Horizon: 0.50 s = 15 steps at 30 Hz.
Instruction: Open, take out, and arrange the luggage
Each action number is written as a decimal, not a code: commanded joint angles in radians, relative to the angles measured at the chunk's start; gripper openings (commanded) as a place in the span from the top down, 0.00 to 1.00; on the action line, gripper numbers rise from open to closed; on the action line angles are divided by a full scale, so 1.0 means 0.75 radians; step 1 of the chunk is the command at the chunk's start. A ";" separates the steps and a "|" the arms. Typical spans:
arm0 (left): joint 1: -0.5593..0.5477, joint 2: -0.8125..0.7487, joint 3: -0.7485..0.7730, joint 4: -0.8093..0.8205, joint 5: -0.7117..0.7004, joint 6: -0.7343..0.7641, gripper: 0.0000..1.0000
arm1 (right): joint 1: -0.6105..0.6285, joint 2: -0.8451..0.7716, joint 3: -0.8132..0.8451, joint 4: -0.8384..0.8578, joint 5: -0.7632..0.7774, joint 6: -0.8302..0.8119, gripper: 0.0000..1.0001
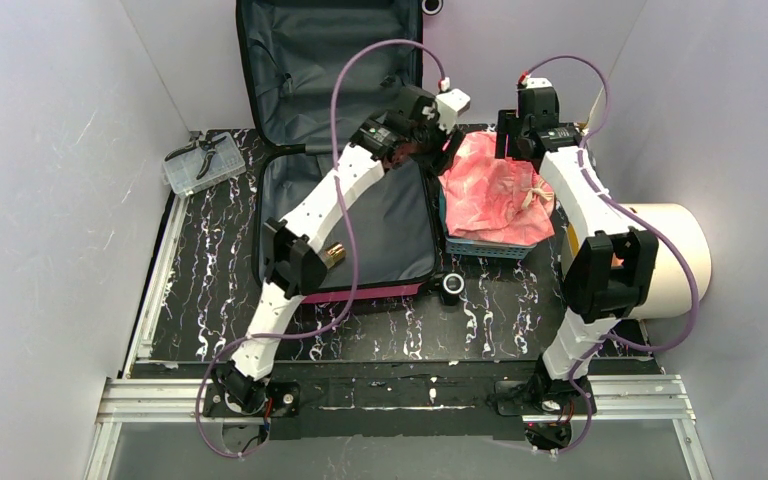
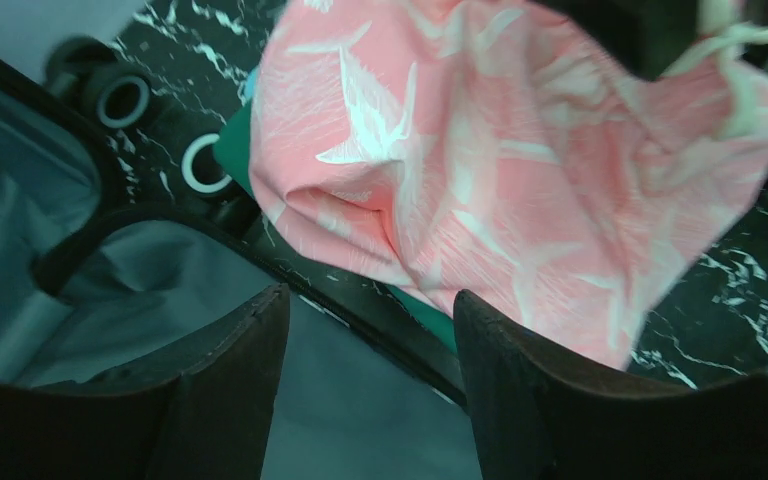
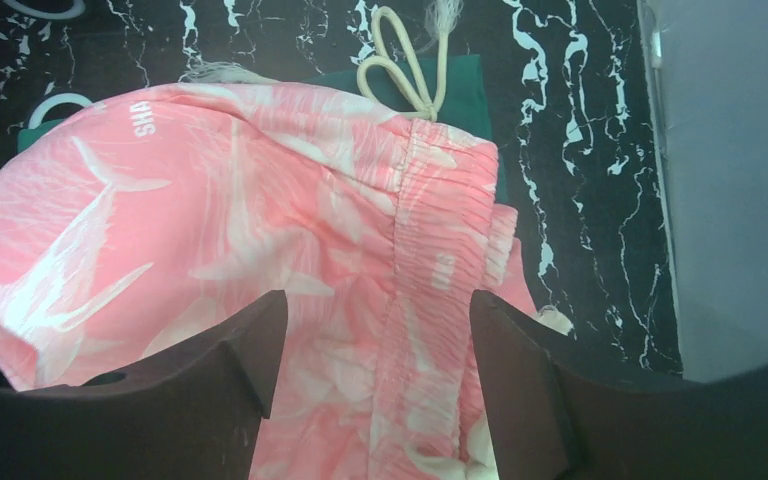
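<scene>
The luggage (image 1: 400,220) lies open on the table, its lid (image 1: 320,70) leaning against the back wall and its dark grey lining (image 2: 20,200) bare. Pink shorts with a white print (image 1: 495,190) are heaped on the light-blue basket (image 1: 490,247) just right of it. My left gripper (image 1: 438,150) hovers open over the luggage's right rim, with nothing between its fingers (image 2: 235,380). My right gripper (image 3: 375,320) stands open just above the shorts' (image 3: 260,200) waistband, not closed on it. A green cloth (image 3: 460,85) lies under the shorts.
A cream cylinder (image 1: 675,255) lies at the right, behind the right arm. A clear plastic box with pliers (image 1: 203,163) sits at the back left. One of the luggage's black wheels sticks out at its front right corner. White walls close in on three sides.
</scene>
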 commanded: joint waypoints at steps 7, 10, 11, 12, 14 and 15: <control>0.012 -0.191 -0.055 -0.053 0.037 0.049 0.40 | 0.020 -0.174 0.010 -0.110 -0.224 -0.020 0.45; 0.045 -0.176 -0.055 -0.031 -0.007 -0.051 0.42 | 0.057 -0.207 -0.094 0.002 -0.516 -0.018 0.57; 0.059 -0.175 -0.056 -0.034 -0.008 -0.076 0.42 | 0.061 -0.193 -0.100 0.033 -0.566 -0.006 0.58; 0.073 -0.179 -0.060 -0.041 -0.007 -0.087 0.42 | 0.062 -0.172 -0.093 0.061 -0.597 0.015 0.59; 0.100 -0.201 -0.091 -0.053 -0.010 -0.079 0.41 | 0.071 -0.115 -0.064 0.118 -0.615 0.039 0.66; 0.115 -0.223 -0.125 -0.055 -0.007 -0.075 0.41 | 0.082 -0.083 -0.048 0.151 -0.605 0.048 0.70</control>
